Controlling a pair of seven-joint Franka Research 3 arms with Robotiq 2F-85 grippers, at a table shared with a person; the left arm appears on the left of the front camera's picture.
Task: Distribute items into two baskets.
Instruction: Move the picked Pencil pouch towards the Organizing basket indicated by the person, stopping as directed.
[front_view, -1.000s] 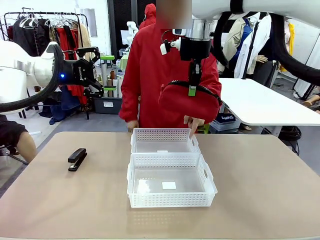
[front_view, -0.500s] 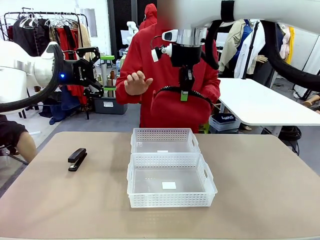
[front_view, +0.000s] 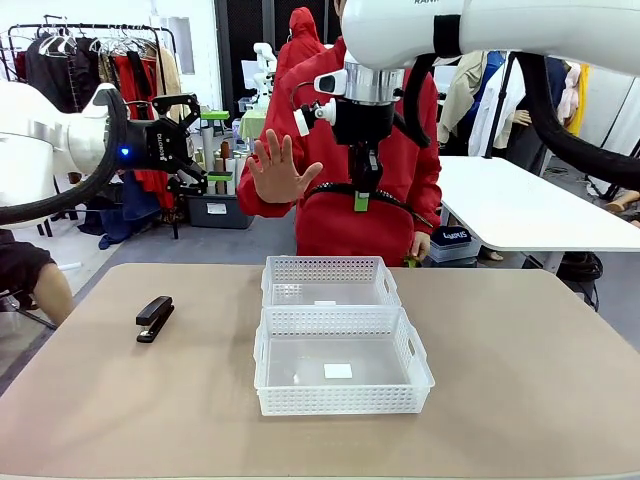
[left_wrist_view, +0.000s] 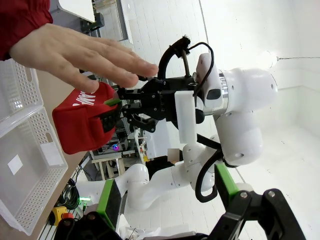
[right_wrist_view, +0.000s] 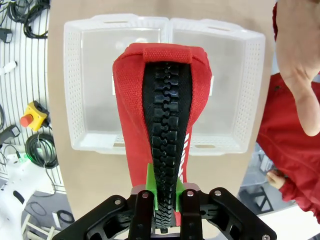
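My right gripper (front_view: 361, 196) hangs high above the far basket (front_view: 328, 268), shut on the zipper edge of the red pouch (front_view: 366, 228). In the right wrist view the pouch (right_wrist_view: 167, 95) dangles from the gripper (right_wrist_view: 166, 194) over both baskets, which are about the same size. The near basket (front_view: 340, 400) holds no item. The black stapler (front_view: 154, 318) lies on the table at the left. My left gripper (front_view: 205, 152) stands open, high at the left, away from the stapler. Its wrist view shows the pouch (left_wrist_view: 80, 127) and its own green-padded fingers (left_wrist_view: 109, 202).
A person in a red coat stands behind the baskets with an open hand (front_view: 275, 170) raised beside the pouch; that hand (right_wrist_view: 300, 75) is close to my right gripper. A white table (front_view: 520, 205) stands at the back right. The tabletop (front_view: 520, 370) is bare around the baskets except for the stapler.
My right arm has carried the pouch left and slightly down. The person's hand left the far basket's rim and rose, palm open, to chest height. The left arm stayed still.
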